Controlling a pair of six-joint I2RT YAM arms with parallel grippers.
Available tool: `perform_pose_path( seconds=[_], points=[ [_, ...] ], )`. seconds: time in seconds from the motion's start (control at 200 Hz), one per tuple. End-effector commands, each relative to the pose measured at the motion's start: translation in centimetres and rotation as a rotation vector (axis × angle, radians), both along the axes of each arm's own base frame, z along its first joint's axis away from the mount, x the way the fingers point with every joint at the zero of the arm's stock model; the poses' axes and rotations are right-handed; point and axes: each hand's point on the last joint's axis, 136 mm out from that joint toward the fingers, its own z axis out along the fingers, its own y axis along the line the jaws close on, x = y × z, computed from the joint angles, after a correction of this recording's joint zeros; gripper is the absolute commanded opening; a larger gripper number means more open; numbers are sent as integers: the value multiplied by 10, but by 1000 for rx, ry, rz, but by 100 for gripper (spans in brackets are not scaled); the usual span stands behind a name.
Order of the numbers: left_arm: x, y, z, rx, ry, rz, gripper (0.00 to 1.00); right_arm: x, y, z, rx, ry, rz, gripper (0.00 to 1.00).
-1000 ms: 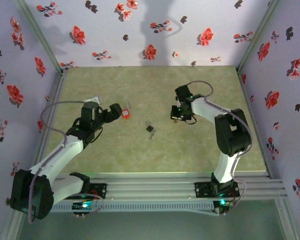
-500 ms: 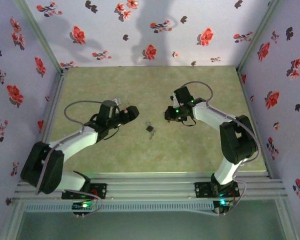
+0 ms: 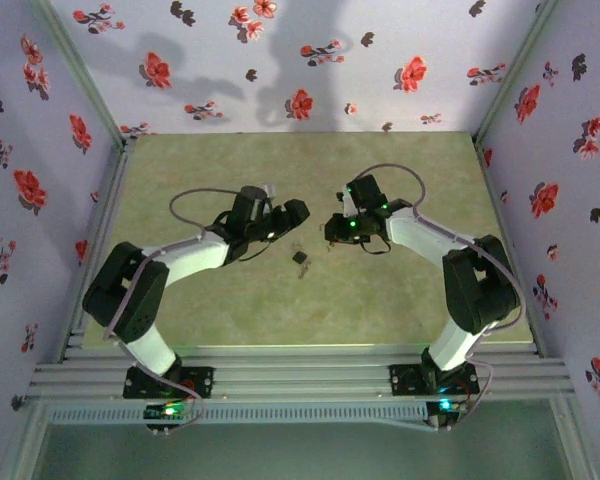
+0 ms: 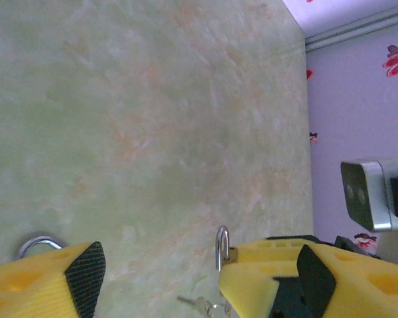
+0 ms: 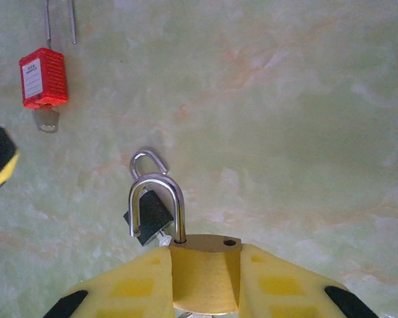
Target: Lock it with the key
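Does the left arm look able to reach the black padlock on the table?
Likely yes: the left arm has its jaws open nearby, the black padlock lies uncovered, and the right arm holds the brass padlock aside.

left arm [image 3: 185, 260]: white links, black joints | right arm [image 3: 420, 232]: same | grey cable [image 3: 187, 196] looped off each wrist | fingers [image 5: 123, 288] yellow, pads [image 4: 86, 268] black | green LED [image 3: 443, 405] at bases [image 3: 432, 378]

From the top view, the left arm [image 3: 180, 262] bends at its elbow and stretches its forearm toward 2 o'clock, and the left gripper [image 3: 292, 212] has its jaws spread wide. The right arm [image 3: 430, 240] folds at the elbow and reaches toward 10 o'clock. Its wrist is turned so the right gripper [image 3: 332, 228] points toward 8 o'clock, jaws clamped on a brass padlock [image 5: 199, 275].
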Motion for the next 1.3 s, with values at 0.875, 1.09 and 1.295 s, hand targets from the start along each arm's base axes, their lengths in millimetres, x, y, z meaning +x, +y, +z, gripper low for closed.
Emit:
perform_pose_path(
  seconds=[0.875, 1.09, 1.295],
  points=[
    [-4, -52, -15, -103, 57, -88, 43, -14, 23, 17, 66, -35, 94, 24],
    [-4, -53, -18, -108, 63, -93, 37, -15, 26, 19, 70, -42, 106, 24],
    [-4, -54, -18, -112, 63, -96, 29, -16, 27, 19, 71, -41, 113, 24]
  ],
)
